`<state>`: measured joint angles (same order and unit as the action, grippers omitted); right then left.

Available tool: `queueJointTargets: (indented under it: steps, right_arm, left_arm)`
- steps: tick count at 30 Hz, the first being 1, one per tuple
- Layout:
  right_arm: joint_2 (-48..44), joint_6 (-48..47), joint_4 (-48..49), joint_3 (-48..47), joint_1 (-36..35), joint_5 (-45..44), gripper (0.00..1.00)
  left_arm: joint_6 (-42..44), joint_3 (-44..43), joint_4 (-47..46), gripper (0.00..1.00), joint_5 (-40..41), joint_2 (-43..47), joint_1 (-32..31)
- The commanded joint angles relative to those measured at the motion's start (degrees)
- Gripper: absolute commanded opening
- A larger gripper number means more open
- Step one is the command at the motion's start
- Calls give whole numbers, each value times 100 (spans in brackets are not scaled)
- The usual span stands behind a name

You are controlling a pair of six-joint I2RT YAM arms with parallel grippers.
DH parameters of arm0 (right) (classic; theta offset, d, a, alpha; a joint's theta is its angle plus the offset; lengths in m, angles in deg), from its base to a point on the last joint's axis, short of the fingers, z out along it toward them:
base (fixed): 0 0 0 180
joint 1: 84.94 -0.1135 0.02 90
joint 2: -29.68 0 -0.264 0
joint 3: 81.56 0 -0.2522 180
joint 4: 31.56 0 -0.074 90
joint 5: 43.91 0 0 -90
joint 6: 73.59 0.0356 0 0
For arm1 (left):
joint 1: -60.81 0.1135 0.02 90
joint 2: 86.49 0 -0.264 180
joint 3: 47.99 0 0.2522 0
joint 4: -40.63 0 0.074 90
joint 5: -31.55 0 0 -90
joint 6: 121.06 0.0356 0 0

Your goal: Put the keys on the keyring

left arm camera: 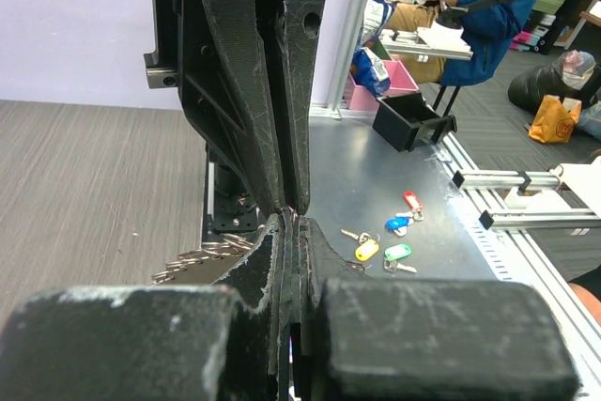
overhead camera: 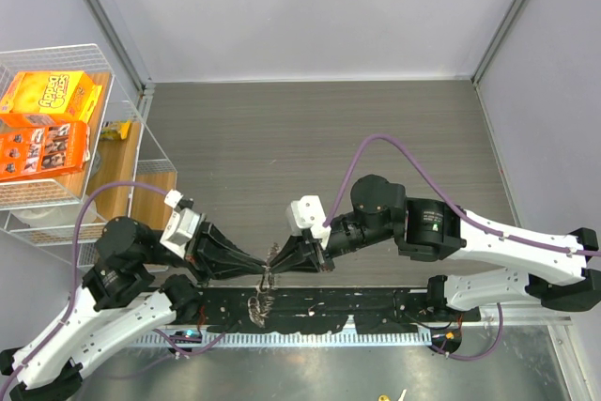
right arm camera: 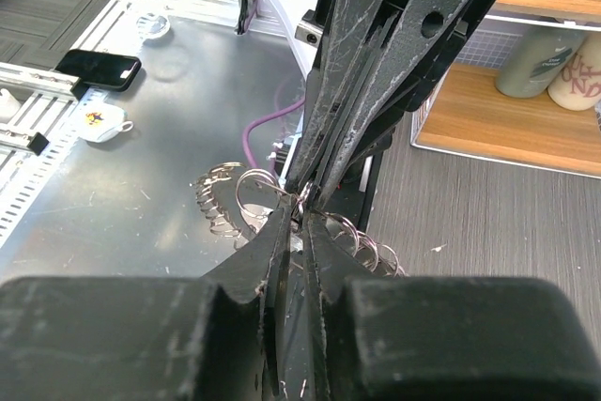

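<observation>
Basically keyring point(right arm camera: 246, 196) hangs btwn both tips over near table point(overhead camera: 282, 138) edge; left gripper point(left arm camera: 286, 221) pinched shut on its wire, right gripper point(right arm camera: 296, 218) nearly closed there, grip unclear. Prob light, stiff, slippery: hold bare wire

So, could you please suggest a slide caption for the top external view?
Left gripper and right gripper meet tip to tip at the keyring, which dangles beneath them.
</observation>
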<state>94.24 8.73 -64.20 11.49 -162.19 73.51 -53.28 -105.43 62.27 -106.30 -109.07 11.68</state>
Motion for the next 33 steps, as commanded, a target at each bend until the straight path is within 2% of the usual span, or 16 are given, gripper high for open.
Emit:
queueJointTargets:
  steps: [1,5,8,27,31,32,33]
  right_arm:
    - [-101,-23,94,-143,-53,123,16]
    - [-92,-32,112,-134,-71,123,13]
    - [-92,-49,129,-134,-79,132,6]
    - [-119,223,868,481,-132,132,6]
    - [-92,267,947,481,-132,36,11]
    - [-101,285,947,464,-141,-26,13]
    - [-101,294,930,463,-132,-78,23]
  left_arm:
    - [-72,-44,-542,0,4,88,-18]
    - [-98,-53,-577,0,4,123,-18]
    - [-116,-44,-621,0,22,132,-18]
    - [-406,184,-1350,0,250,299,-18]
    - [-476,220,-1482,0,259,325,-18]
    - [-485,211,-1500,0,259,317,-18]
    - [-485,220,-1509,0,259,317,-18]
